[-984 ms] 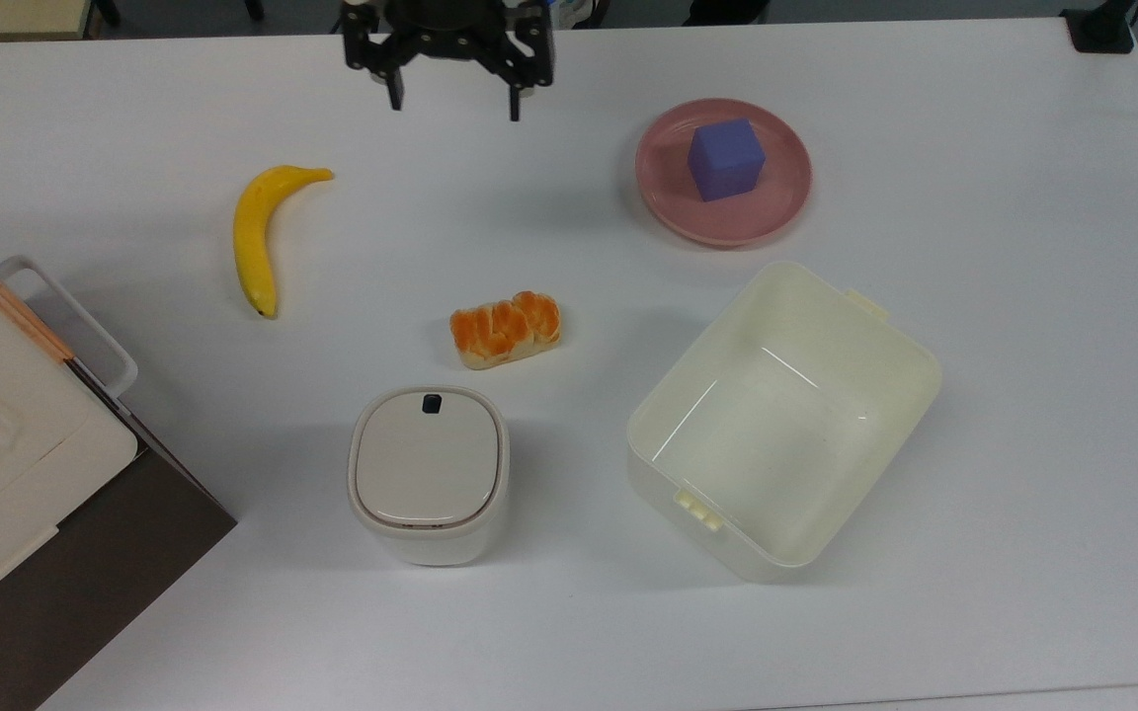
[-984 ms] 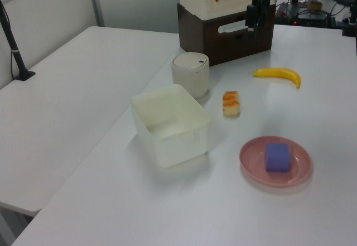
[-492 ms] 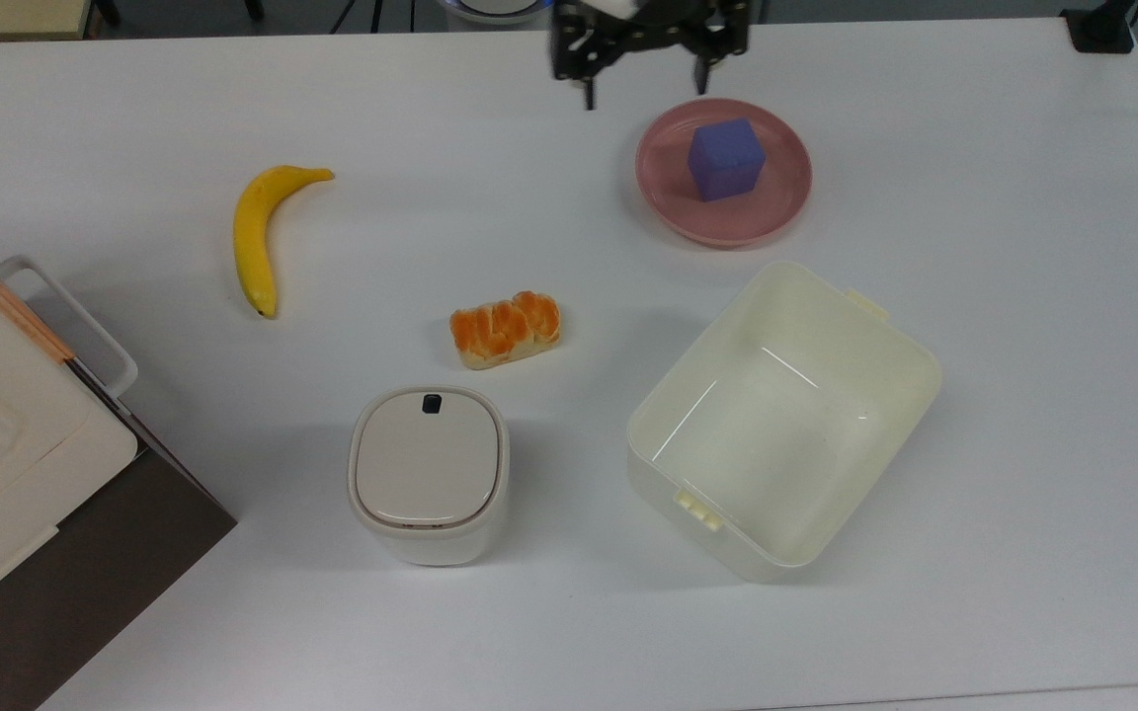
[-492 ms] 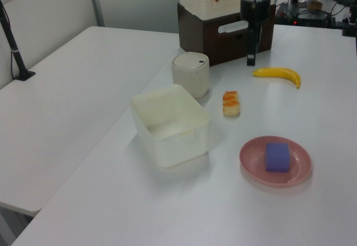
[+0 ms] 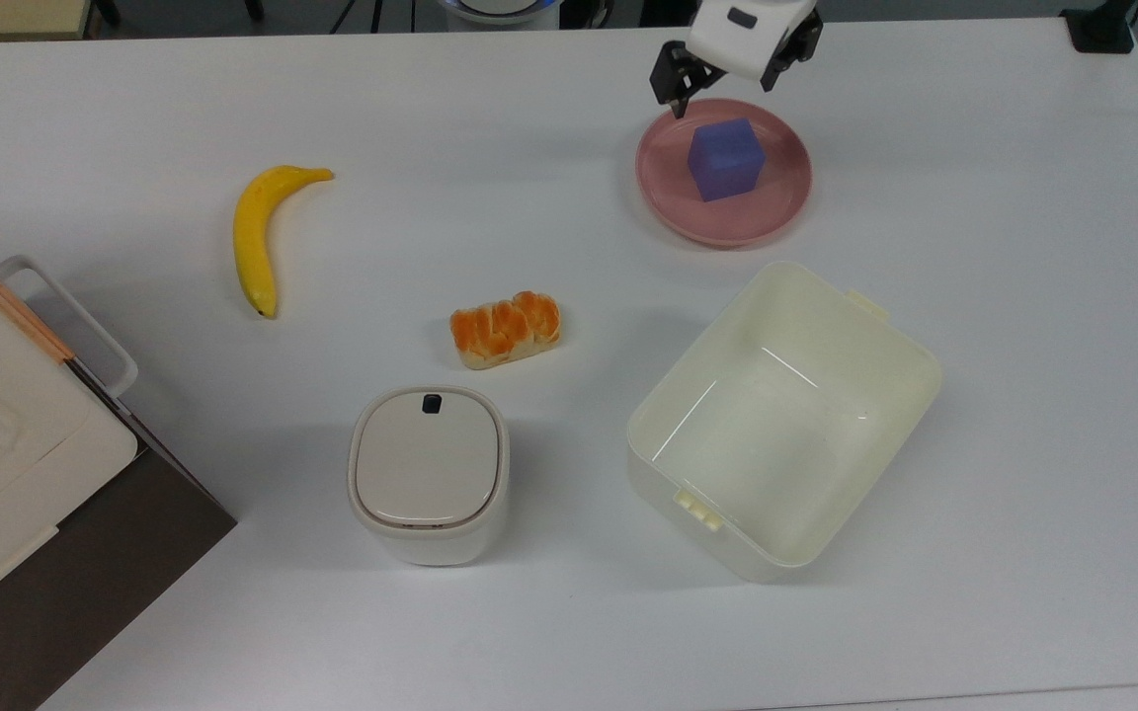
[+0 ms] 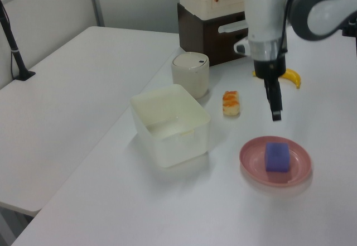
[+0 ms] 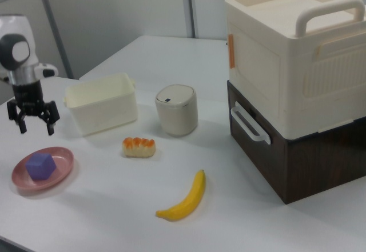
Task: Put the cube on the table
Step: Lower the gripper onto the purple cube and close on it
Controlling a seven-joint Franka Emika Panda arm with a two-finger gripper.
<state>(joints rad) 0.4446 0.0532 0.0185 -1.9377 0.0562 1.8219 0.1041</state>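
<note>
A: Where's the cube?

B: On the pink plate, at about one o'clock in the top view, not yet on the counter.

A: And the claw?

B: A second ago it hung near the counter's twelve o'clock edge, off to the right of the banana. It has swung across and now hovers over the plate's far rim, just beside the cube, fingers spread and empty.

A: Meaning?

B: I'd judge the approach nearly done; descent and grasp remain.

A second white table stands alongside, grey partition walls behind.
</note>
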